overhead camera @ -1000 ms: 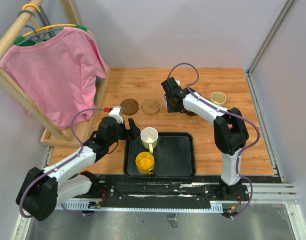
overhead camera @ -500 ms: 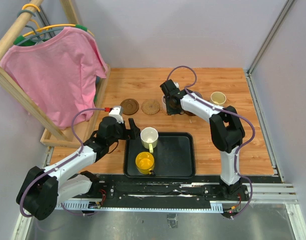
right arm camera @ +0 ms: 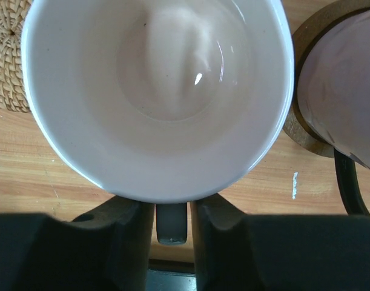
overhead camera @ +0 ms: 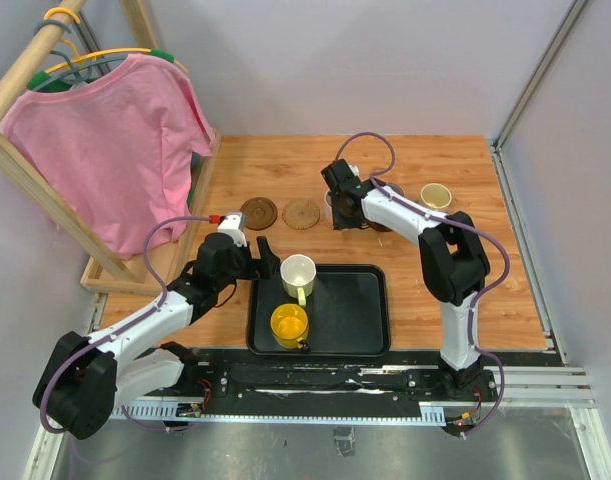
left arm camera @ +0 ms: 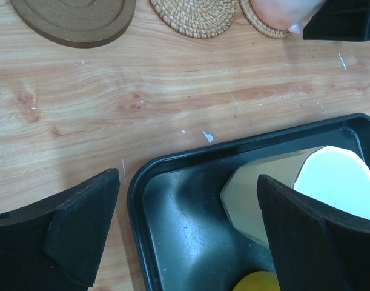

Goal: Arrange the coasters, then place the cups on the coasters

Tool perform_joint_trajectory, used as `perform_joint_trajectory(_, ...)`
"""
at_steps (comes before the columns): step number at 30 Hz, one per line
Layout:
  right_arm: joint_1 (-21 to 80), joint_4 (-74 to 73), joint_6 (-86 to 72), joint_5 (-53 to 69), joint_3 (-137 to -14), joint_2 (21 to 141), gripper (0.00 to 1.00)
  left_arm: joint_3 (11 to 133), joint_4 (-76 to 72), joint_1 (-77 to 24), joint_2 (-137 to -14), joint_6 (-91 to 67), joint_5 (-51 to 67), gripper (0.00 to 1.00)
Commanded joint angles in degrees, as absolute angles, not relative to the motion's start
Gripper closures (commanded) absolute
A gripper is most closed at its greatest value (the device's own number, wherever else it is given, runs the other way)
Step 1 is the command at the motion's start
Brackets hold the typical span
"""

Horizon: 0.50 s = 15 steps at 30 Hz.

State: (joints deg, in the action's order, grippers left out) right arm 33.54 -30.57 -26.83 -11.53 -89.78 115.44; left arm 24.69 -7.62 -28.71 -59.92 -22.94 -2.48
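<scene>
Seen from above in the right wrist view, the pink cup stands on the table with its dark handle between my right gripper's fingers; slim gaps show on both sides, so it is open. In the left wrist view this cup rests on a tan woven coaster. Beside it a greyish purple cup sits on a dark coaster. A bare tan coaster and a bare dark coaster lie to the left. My left gripper hangs open over the tray's left corner, beside the white cup.
The black tray holds the white cup and a yellow cup. A cream cup stands at the back right. A wooden rack with a pink shirt fills the left side.
The right gripper came down a little with the pink cup, then its fingers eased apart off the handle. The left arm has not moved.
</scene>
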Motion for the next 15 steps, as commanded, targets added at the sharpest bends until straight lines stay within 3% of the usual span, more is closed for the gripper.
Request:
perform_joint_trajectory(1, 32.5, -30.0, -27.5, -12.0, -88.6, 113.8, 0.64, 26.1, -9.2, -29.1, -60.2, -22.3, -2.0, 0.0)
perform_joint_trajectory(4, 32.5, -30.1, -27.6, -12.0, -88.5, 112.4, 0.52, 25.9, -9.1, -29.1, -60.0, -22.5, -2.1, 0.0)
perform_joint_trajectory(15, 32.6, -30.2, -27.6, -10.5, -86.0, 108.7, 0.32, 25.7, -8.5, -29.1, -57.8, -22.3, -1.6, 0.0)
